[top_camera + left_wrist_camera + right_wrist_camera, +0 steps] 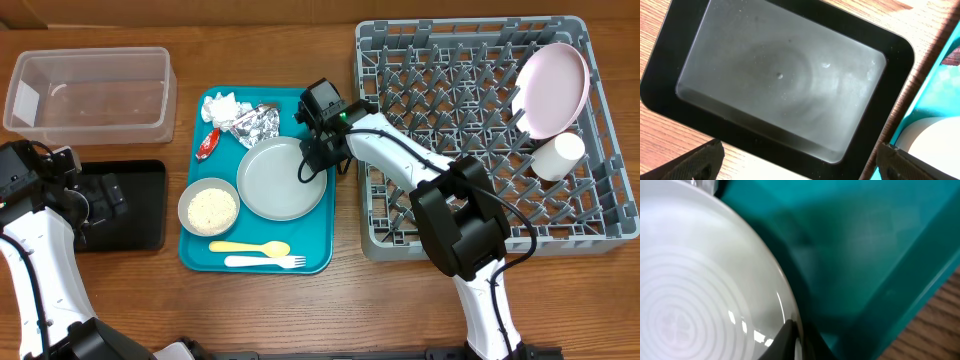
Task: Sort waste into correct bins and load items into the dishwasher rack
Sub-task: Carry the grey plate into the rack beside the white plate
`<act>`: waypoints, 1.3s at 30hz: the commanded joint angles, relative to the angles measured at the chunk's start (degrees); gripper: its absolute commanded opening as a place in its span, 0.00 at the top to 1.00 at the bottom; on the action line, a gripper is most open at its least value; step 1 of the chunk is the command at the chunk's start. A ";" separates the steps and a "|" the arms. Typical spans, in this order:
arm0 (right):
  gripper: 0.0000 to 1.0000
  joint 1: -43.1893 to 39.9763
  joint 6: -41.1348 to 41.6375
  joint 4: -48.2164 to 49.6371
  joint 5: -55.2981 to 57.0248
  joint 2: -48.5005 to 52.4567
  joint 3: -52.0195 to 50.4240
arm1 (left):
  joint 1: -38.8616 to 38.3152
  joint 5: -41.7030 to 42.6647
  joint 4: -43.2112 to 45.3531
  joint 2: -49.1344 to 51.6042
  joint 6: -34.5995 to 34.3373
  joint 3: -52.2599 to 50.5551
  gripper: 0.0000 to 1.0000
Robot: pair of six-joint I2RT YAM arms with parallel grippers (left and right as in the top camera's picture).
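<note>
**Grey round dish** [283,178]: lies flat in the middle of the teal tray [300,238], at the centre of the table [330,310]. My right tool [314,158] sits at the dish's right-hand rim. In the wrist view two dark fingertips have that rim between them. The tool is clamped on the dish.

**Small grey bowl** [184,207]: on the same tray, just left of the dish and towards the near edge. It holds the white rice grains [212,210].

**Yellow spoon** [250,247] and **white fork** [265,262]: side by side along the tray's near end, with the fork closer to the near edge.

**Crumpled white napkin** [220,105], **crumpled silver foil wrapper** [255,123] and **small red packet** [207,143]: at the tray's far end. The napkin is at the left, the foil is just right of it, and the packet lies by the tray's left side.

**Dishwasher rack** [600,228]: takes up the right half of the table. The pale pinkish-white plate [552,90] stands tilted among the pegs near the far right corner. The white cup [557,155] is just beside it on the nearer side.

**Clear plastic tub** [90,90]: at the far left corner of the table.

**Black tray** [145,200]: by the left edge, on the near side of the tub. My left tool [100,198] hovers over it with its fingers [700,162] spread wide apart.
</note>
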 commanded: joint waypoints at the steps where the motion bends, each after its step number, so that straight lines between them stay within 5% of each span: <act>1: 0.94 0.24 -0.20 -2.56 0.66 -1.66 4.90 | 0.52 0.79 0.07 0.20 0.90 1.29 0.00; 13: 0.96 1.51 0.26 -24.26 11.26 -8.61 25.88 | 0.52 0.79 0.04 0.20 0.92 1.29 0.00; 21: 0.96 -3.21 1.97 -39.21 36.85 -11.52 41.97 | 0.52 0.79 0.04 0.20 0.92 1.29 0.00; 28: 0.96 -16.11 1.90 -39.34 51.49 -13.38 42.51 | 0.52 0.79 0.07 0.20 0.92 1.29 0.00; 39: 0.96 -32.11 -7.69 -31.80 46.82 -13.35 40.76 | 0.52 0.79 0.04 0.20 0.90 1.29 0.00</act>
